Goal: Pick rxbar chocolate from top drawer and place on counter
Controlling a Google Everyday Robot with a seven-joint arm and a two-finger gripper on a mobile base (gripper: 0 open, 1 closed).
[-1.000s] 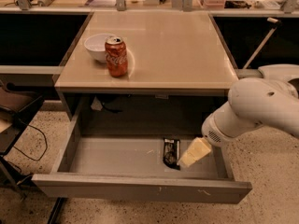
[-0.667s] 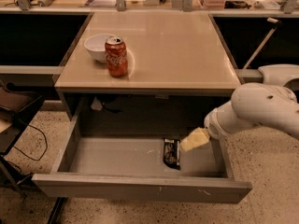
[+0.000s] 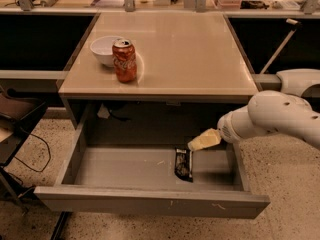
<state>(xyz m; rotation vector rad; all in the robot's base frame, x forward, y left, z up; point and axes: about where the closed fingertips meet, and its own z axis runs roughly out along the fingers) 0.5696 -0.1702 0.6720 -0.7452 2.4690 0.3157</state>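
The rxbar chocolate [image 3: 183, 164], a small black-wrapped bar, lies flat on the bottom of the open top drawer [image 3: 125, 170], right of its middle. My gripper [image 3: 201, 141], with pale yellowish tips, hangs just above and to the right of the bar's far end and does not touch it. It holds nothing that I can see. The white arm [image 3: 280, 116] reaches in from the right over the drawer's right side. The beige counter [image 3: 185, 49] lies above the drawer.
A red soda can [image 3: 124, 60] and a white bowl [image 3: 104, 50] stand on the counter's left part. The drawer's scuffed front panel [image 3: 150, 200] juts toward me. Dark side shelves flank the counter. A cable lies on the speckled floor at the left [image 3: 35, 149].
My gripper has moved toward the counter from the bar's right side. The bar has stayed in the same place in the drawer.
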